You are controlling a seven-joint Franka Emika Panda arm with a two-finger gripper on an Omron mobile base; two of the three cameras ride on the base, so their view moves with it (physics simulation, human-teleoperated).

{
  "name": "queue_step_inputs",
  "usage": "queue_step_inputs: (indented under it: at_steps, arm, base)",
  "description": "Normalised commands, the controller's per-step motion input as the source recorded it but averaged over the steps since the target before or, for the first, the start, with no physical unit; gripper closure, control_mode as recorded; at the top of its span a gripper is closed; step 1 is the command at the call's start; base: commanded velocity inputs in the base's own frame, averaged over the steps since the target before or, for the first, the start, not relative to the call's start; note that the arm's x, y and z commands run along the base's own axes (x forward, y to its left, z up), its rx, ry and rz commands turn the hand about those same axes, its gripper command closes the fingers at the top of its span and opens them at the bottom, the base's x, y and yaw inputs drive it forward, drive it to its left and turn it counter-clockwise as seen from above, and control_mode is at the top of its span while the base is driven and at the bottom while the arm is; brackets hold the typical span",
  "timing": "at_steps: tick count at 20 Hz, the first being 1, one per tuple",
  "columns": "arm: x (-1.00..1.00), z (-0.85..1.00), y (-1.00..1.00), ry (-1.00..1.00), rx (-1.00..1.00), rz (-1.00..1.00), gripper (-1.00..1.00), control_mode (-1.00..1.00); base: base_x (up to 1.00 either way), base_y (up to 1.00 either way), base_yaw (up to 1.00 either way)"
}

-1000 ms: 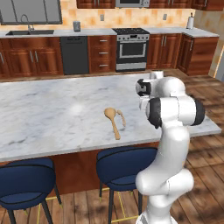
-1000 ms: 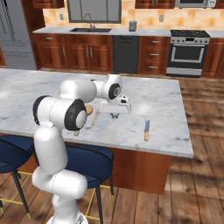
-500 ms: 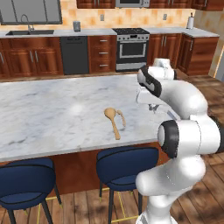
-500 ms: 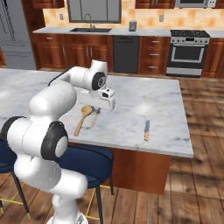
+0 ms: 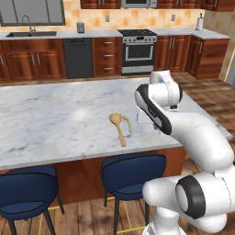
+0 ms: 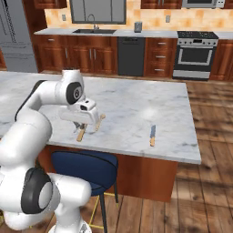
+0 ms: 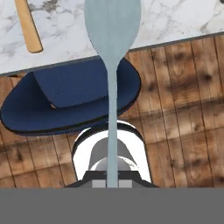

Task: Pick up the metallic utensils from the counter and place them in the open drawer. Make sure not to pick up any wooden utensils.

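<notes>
Silver spoon (image 7: 112, 52) is clamped in the hand (image 6: 84, 119), held over the table (image 6: 132, 104) edge above a blue stool (image 7: 65, 103). Knife (image 6: 152, 135) and wooden spoon (image 5: 118, 125) lie on the table.

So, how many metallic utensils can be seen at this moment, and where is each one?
2. A silver-grey spoon is held in the gripper, out past the counter edge, above a blue stool. A knife with a tan handle lies on the counter near its right end. Others may be hidden.

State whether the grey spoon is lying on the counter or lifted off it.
Lifted: the spoon rises from the end effector, above stool and floor.
</notes>
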Motion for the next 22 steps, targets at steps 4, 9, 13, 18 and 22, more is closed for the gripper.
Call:
queue_step_inputs:
  at_steps: [4,9,13,18,22]
  arm:
    - [-0.4,0.0,-0.13,0.0,0.02,0.0,1.0,-1.0]
    - [0.0,0.0,0.0,0.0,0.0,0.0,1.0,-1.0]
    - [-0.03,0.0,0.0,0.0,0.0,0.0,1.0,-1.0]
    - [0.0,0.0,0.0,0.0,0.0,0.0,1.0,1.0]
    - [0.0,0.0,0.0,0.0,0.0,0.0,1.0,1.0]
  base:
    - [0.0,0.0,0.0]
    - [0.0,0.0,0.0]
    - [0.0,0.0,0.0]
    - [-0.54,0.0,0.0]
    - [-0.52,0.0,0.05]
